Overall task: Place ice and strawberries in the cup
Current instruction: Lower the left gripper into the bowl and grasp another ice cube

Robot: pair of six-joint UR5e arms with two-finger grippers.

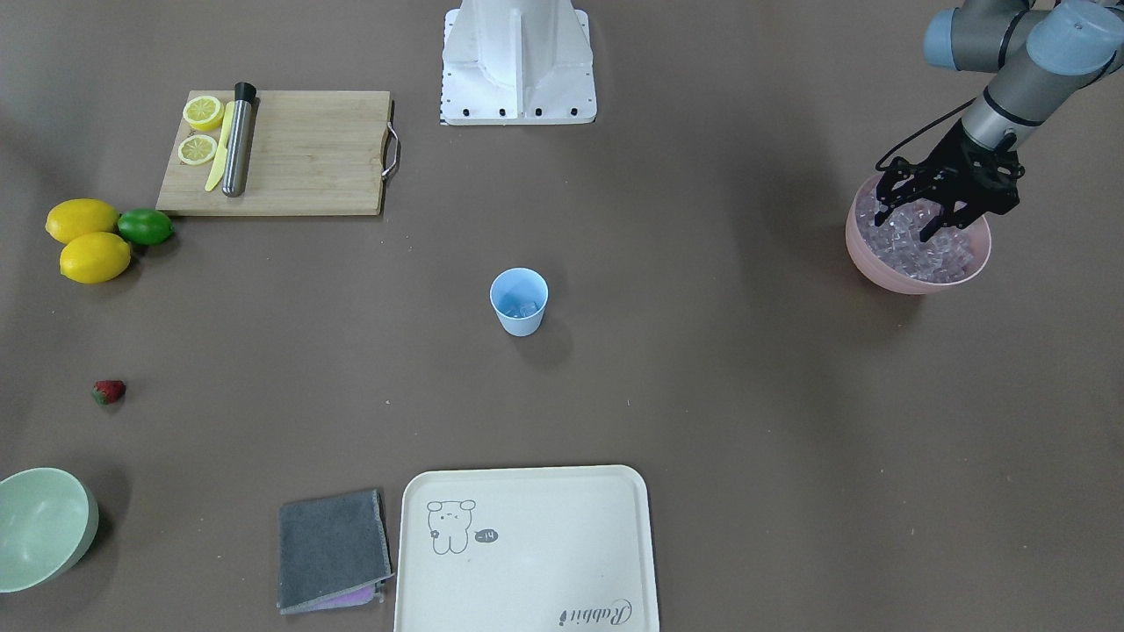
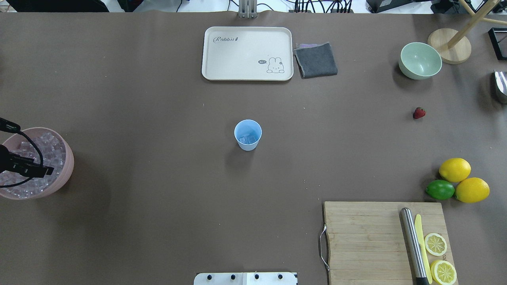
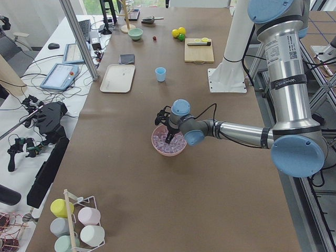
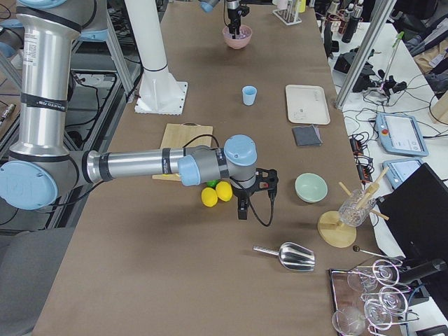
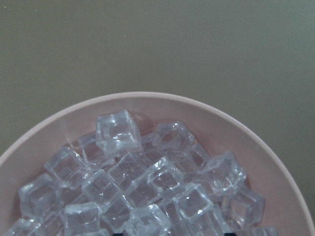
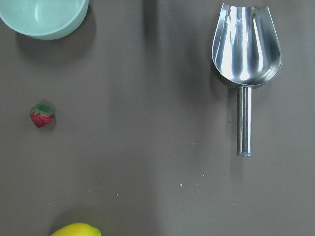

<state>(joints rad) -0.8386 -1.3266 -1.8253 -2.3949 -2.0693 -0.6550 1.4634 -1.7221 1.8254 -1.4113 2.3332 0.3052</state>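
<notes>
The light blue cup (image 1: 518,303) stands upright mid-table, also in the overhead view (image 2: 248,135), with a few ice cubes at its bottom. Many clear ice cubes (image 5: 147,177) fill the pink bowl (image 1: 918,281) at the table's end. My left gripper (image 1: 913,215) is open, its fingers spread and held just above the ice (image 1: 953,254). The red strawberry (image 1: 109,391) lies alone on the table, also in the right wrist view (image 6: 42,116). My right gripper (image 4: 242,210) hovers near the lemons. It is open.
A cutting board (image 1: 307,154) holds lemon slices, a knife and a steel muddler. Two lemons and a lime (image 1: 145,226) lie beside it. Also here are a pale green bowl (image 1: 39,527), a grey cloth (image 1: 332,549), a cream tray (image 1: 527,553) and a metal scoop (image 6: 244,54).
</notes>
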